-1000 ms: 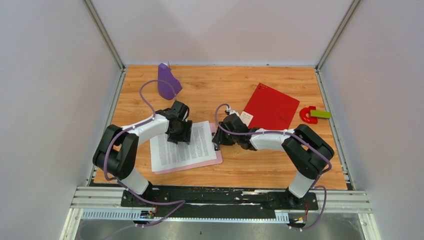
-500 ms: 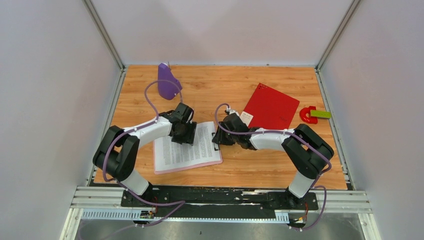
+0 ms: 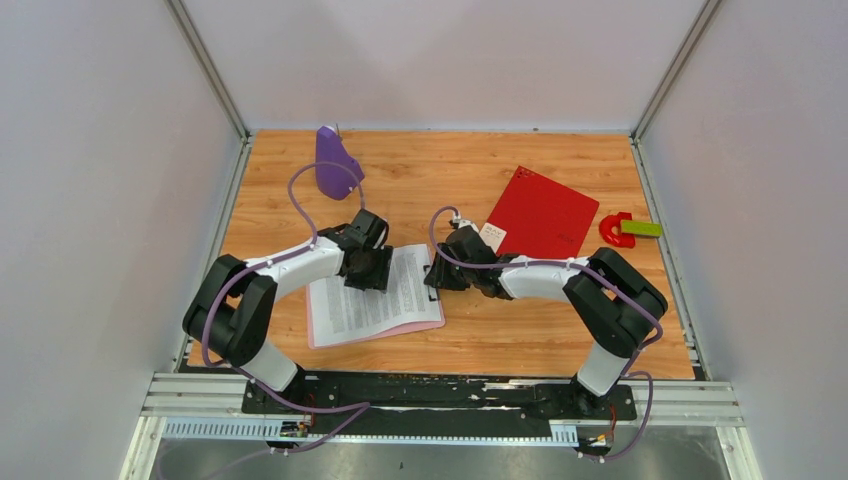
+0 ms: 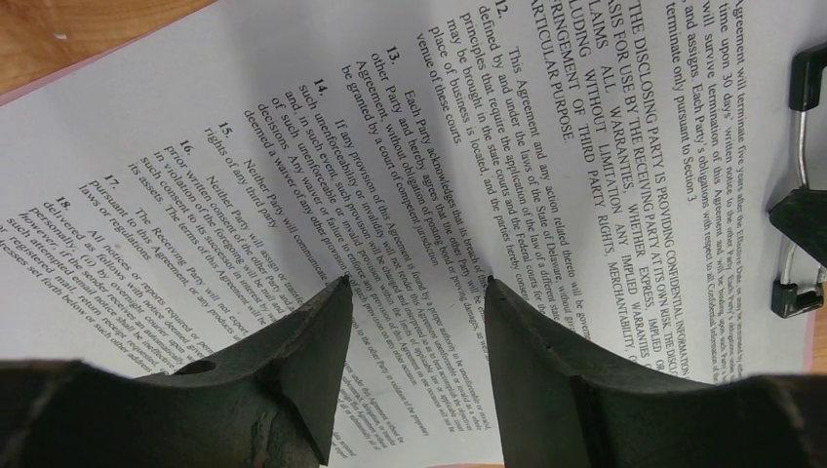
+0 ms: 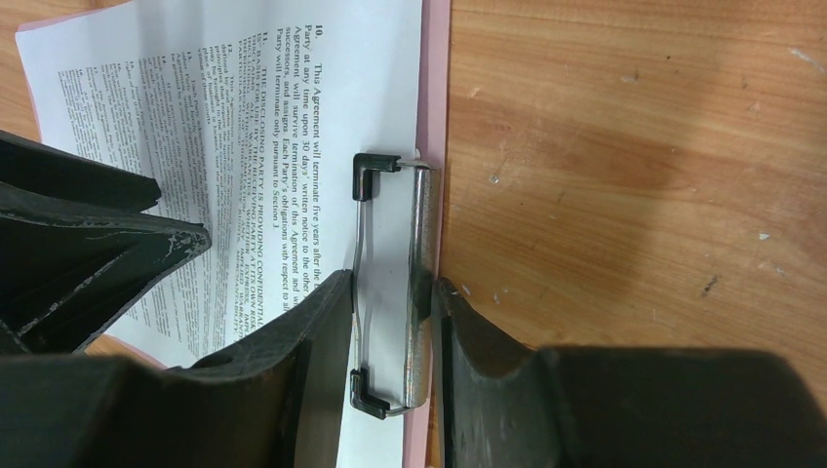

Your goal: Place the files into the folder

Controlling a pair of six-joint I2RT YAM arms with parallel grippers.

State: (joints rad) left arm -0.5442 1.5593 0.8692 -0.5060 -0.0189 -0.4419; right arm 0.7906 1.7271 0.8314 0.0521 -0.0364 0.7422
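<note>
The files (image 3: 385, 305) are white printed sheets lying on a pink clipboard (image 3: 425, 325) at the table's centre left. My left gripper (image 3: 368, 268) is open, with both fingertips down on the top sheet (image 4: 293, 127) and text showing between them. My right gripper (image 3: 438, 275) is at the clipboard's right edge, shut on its metal clip (image 5: 421, 273), one finger on each side of it. The clip also shows in the left wrist view (image 4: 802, 146). The folder (image 3: 545, 212) is red, closed and flat at the back right, with a small white label (image 3: 492, 235) on its near corner.
A purple object (image 3: 335, 165) stands at the back left. A red and green object (image 3: 625, 228) lies right of the folder. Bare wood (image 5: 634, 175) lies right of the clipboard. White walls close in the table on three sides.
My left gripper has moved slightly right, sliding the sheets with it; a strip of pink clipboard now shows at the left edge. The right arm has not moved.
</note>
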